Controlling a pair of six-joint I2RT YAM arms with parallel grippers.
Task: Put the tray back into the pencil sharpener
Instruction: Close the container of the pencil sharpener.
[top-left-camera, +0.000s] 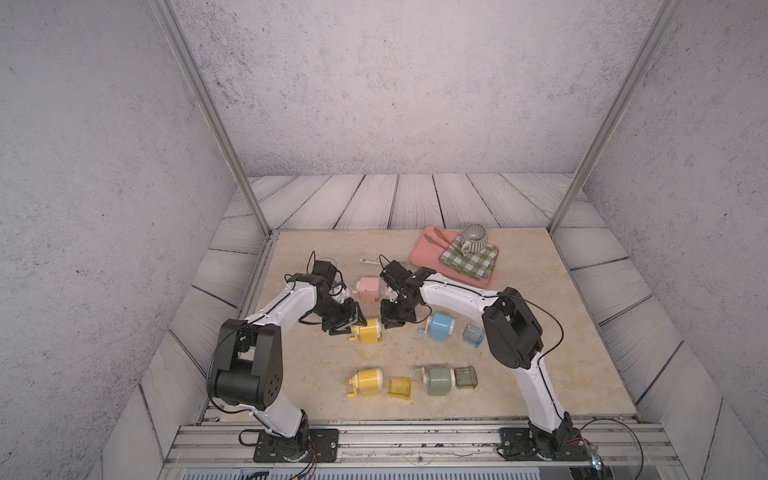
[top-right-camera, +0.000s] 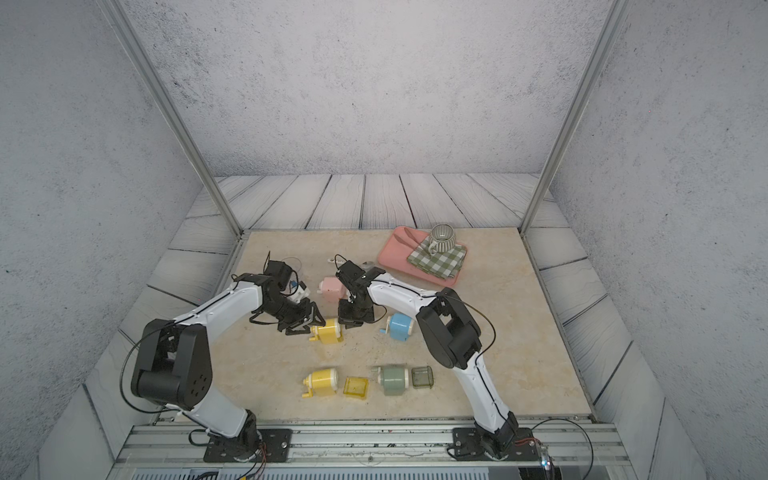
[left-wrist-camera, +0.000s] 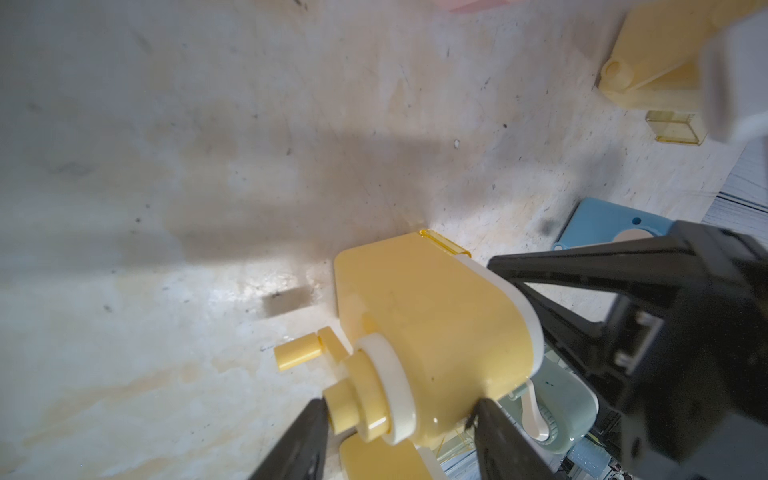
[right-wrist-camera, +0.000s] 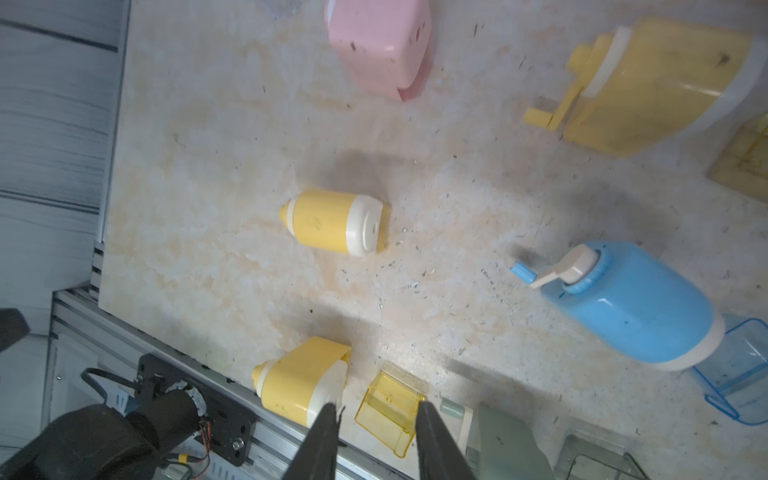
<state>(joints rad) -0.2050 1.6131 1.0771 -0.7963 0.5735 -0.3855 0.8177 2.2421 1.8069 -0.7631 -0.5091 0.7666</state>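
My left pincer (top-left-camera: 350, 330) pinches the yellow sharpener (top-left-camera: 369, 331), which lies on its side on the counter (top-left-camera: 316, 374). Its tray (left-wrist-camera: 444, 242) looks almost all the way in. Only a thin edge sticks out at the end facing my right pincer (top-left-camera: 392, 323). That pincer is pressed together, just beside that end, with its arm bent down low

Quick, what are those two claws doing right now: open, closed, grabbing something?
Left gripper: closed on the yellow pencil sharpener, at its crank end.
Right gripper: closed, nothing seen in it.
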